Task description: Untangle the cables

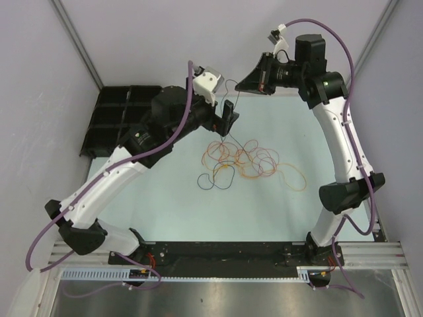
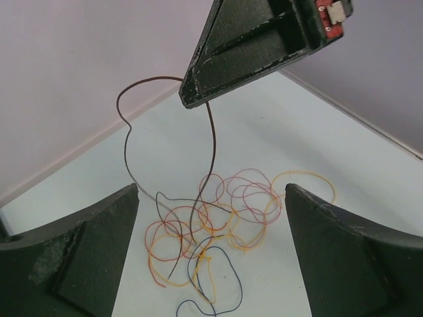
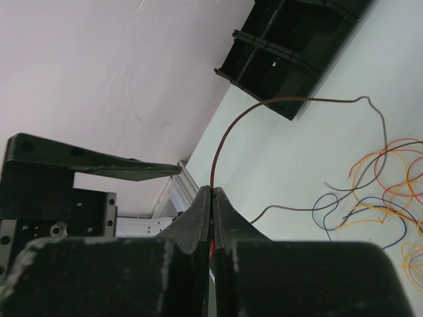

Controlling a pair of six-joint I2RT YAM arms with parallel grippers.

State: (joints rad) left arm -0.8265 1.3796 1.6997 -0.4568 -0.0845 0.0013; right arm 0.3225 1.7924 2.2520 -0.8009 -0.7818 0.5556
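step: lifting one strand out | right tool (image 3: 211, 193) clamped on brown wire (image 2: 213, 135), raised at far side | left tool (image 1: 229, 120) wide, empty | cables (image 1: 248, 162) heaped mid counter (image 1: 165, 211) | next, likely: left grips raised wire, right lets go

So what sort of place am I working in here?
Probably a lab robot cell: plain partition walls box in a pale table, a metal mounting rail runs along its near edge, and a black divided tray sits at the back left.

black divided tray (image 1: 106, 112) — far-left corner of pale table (image 1: 172, 211)
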